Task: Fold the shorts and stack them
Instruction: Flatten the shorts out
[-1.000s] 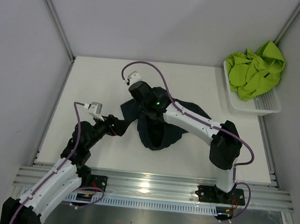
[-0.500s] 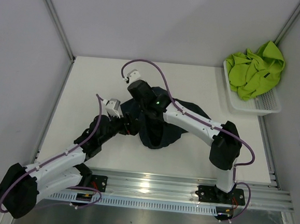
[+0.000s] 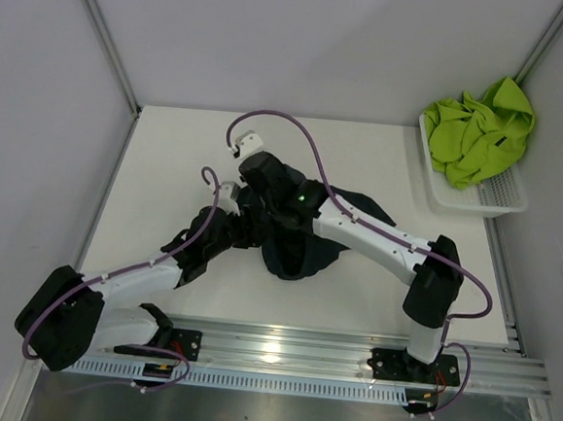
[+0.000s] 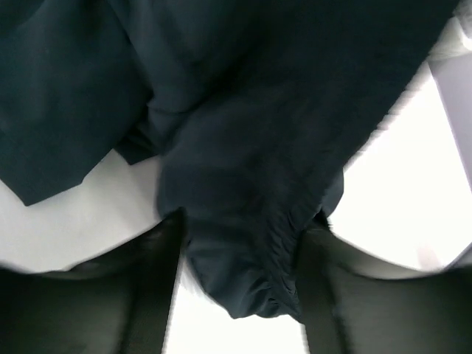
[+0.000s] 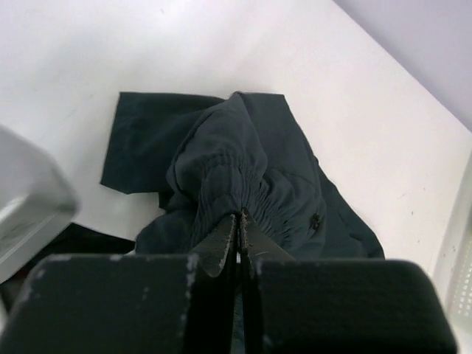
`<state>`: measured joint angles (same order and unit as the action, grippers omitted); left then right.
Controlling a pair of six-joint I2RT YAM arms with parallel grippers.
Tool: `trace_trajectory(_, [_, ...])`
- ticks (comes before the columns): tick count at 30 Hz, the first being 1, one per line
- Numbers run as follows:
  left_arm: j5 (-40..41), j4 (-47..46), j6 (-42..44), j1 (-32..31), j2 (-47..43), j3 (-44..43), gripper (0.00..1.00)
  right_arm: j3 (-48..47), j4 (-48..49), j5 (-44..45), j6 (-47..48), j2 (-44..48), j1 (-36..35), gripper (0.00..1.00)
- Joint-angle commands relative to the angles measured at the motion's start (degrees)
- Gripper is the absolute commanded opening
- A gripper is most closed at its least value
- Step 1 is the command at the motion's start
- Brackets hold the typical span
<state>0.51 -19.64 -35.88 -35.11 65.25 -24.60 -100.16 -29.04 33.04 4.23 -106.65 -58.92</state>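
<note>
Fabric of the dark shorts (image 5: 243,177) is bunched at its gathered waistband between the tips of the right gripper (image 5: 237,221), which is closed tight on that elastic edge with no gap between its two fingers. From this pinch the cloth spreads away below and beyond the gripper: one flat leg lies out to the gripper's left on the white counter (image 3: 168,163), and the rest trails off to its right and towards the far side.

The left gripper (image 4: 243,221) comes in from the other side of the same dark shorts (image 4: 243,147). Its two dark fingers (image 4: 147,295) stand apart with a hanging, ruched fold of the waistband between them. The fold fills most of the gap and seems to brush the finger on the right side of the wrist view, while a thin strip of white counter shows beside the other finger, so the fold is not clamped. Above this gripper the cloth fills nearly the whole wrist view.

From the top camera the dark shorts (image 3: 303,246) sit crumpled at the middle of the counter, with both grippers meeting over their left edge. The lime green shorts (image 3: 478,128) lie heaped in the white mesh basket (image 3: 492,196), well apart from both grippers, at the far right corner
</note>
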Motion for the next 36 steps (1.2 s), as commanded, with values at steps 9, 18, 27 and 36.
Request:
trace_trajectory(9, [1.07, 1.51, 1.77, -0.66, 3.05, -5.80, 0.00, 6.46, 3.37, -2.88, -3.00, 10.06, 3.09, 0.00])
trace_trajectory(18, [-2.89, 18.13, 1.25, -0.66, -11.97, -7.57, 0.00, 11.22, 8.11, -10.27, -3.88, 5.85, 8.90, 0.00])
trace_trajectory(27, [1.05, 30.44, 5.02, -0.75, -15.51, -10.99, 0.01, 9.72, 11.89, -15.89, -5.46, -2.15, 9.96, 0.04])
trace_trajectory(36, [3.00, 33.44, 4.59, -0.40, -14.54, -10.21, 0.02, 11.21, 14.71, -25.82, -5.55, -4.53, 9.35, 0.22])
